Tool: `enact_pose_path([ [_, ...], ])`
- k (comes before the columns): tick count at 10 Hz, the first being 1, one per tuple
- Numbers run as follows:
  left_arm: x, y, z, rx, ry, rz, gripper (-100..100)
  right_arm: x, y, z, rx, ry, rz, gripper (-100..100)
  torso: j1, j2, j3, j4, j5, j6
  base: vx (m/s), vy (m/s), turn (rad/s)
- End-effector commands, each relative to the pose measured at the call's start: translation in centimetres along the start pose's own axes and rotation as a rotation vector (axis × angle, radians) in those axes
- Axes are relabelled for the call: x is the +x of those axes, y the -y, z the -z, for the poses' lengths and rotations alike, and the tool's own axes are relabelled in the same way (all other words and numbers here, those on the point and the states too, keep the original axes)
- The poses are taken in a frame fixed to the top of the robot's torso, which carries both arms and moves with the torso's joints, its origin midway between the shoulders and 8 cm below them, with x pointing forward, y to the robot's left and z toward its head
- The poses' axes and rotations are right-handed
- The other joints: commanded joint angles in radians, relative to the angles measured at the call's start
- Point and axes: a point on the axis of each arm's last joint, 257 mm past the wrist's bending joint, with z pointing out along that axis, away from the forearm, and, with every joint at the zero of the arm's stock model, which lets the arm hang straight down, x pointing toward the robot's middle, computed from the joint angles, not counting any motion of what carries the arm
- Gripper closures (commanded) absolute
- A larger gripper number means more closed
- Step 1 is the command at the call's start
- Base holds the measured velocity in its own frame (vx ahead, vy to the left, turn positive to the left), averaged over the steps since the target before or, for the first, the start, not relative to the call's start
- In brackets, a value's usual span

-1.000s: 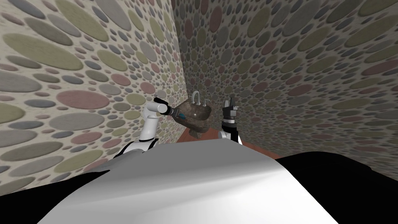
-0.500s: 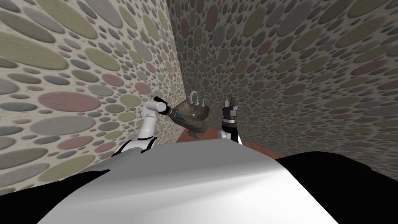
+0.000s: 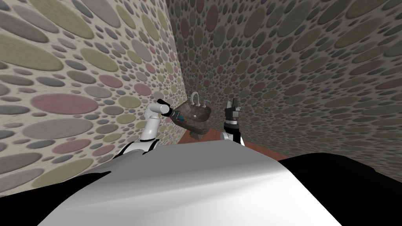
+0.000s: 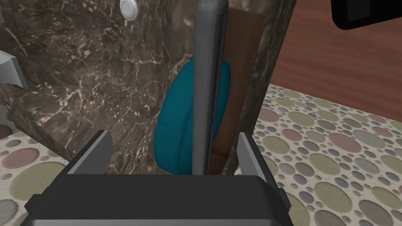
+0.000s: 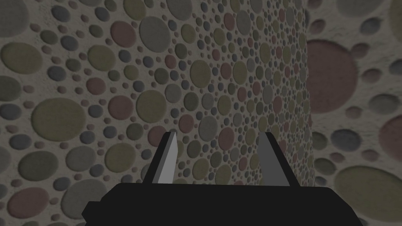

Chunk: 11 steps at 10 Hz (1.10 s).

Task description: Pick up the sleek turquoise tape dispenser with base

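The left end effector [image 4: 174, 136], spread wide, is straddling the dispenser [image 4: 175, 106] at the sink's [image 4: 90, 78] edge, so the grasp is likely beginning, calling next for closing squarely, then lifting, while the right end effector [image 5: 219, 135] is idling, also spread.

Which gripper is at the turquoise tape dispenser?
The left gripper: the tape dispenser stands between its open fingers. The right gripper stands open beside the sink.

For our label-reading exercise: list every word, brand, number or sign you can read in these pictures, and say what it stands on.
None: no text can be read. The turquoise rounded tape dispenser, the dark brown marbled stone sink and the pebble-patterned wall bear no lettering.
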Motion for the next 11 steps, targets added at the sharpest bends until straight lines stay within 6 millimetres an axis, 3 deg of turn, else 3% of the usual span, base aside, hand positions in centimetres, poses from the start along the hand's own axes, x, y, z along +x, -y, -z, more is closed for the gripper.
enact_pose_path([
  [1,0.0,0.0,0.0,0.000,0.000,0.000,-100,0.0,0.0,0.0,0.000,0.000,0.000,0,0.000,0.000,0.000,0.000,0.000,0.000,0.000,0.000,0.000],
  [2,0.0,0.0,-0.1,0.002,0.000,0.000,100,0.0,0.0,0.0,0.000,0.000,0.000,0,0.000,0.000,0.000,0.000,0.000,0.000,0.000,0.000,0.000],
  [6,0.0,0.0,-0.1,0.001,0.000,0.000,100,0.0,0.0,0.0,0.000,0.000,0.000,0,0.000,0.001,0.000,0.000,0.000,0.000,0.000,0.000,0.000],
  [7,0.0,0.0,-0.1,0.001,0.000,0.000,0,0.0,0.0,0.0,0.000,0.000,0.000,0,0.000,0.001,0.000,0.000,0.000,0.000,0.000,0.000,0.000],
  [8,0.2,0.2,0.9,0.002,-0.003,-0.005,100,0.0,0.0,0.0,0.000,0.000,0.000,0,0.000,0.001,0.001,0.000,0.000,0.000,-0.006,0.000,0.053],
  [10,0.1,0.4,1.0,0.004,-0.003,-0.007,100,0.0,0.0,0.0,0.000,0.000,0.000,0,0.000,0.002,0.002,0.001,0.000,-0.001,-0.005,0.000,0.028],
  [11,0.1,0.4,1.1,0.003,-0.003,-0.007,0,0.0,0.0,0.0,0.000,0.000,0.000,0,0.000,0.002,0.001,0.001,0.000,0.000,0.000,0.000,0.000],
])
